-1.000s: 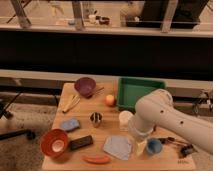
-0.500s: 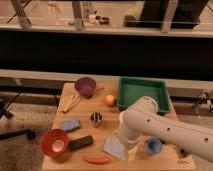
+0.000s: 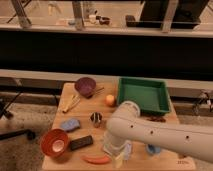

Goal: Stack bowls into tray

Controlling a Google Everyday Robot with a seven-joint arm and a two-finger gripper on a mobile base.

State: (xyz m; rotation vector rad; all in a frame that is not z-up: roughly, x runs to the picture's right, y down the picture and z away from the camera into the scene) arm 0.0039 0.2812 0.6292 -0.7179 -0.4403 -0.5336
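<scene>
Smooth plastic on a pale wooden top.
You see a matt, light wood table (image 3: pixel 82 109) carrying a green tray (image 3: pixel 143 96) of smooth plastic with a slight sheen. The orange-red bowl (image 3: pixel 54 143), purple bowl (image 3: pixel 85 86) and blue bowl (image 3: pixel 153 149) look like the same smooth plastic. The arm (image 3: pixel 160 135) has a smooth white shell. Its gripper (image 3: pixel 119 154), low over the table's front, is too hidden to judge its finish.

The green tray (image 3: pixel 142 95) sits far right on the table (image 3: pixel 85 114), with the purple bowl (image 3: pixel 85 86) upright to its left. The orange-red bowl (image 3: pixel 55 143) rests near left, and the blue bowl (image 3: pixel 153 149) is half hidden by the arm (image 3: pixel 160 135). The gripper (image 3: pixel 117 156) hangs between them.
</scene>
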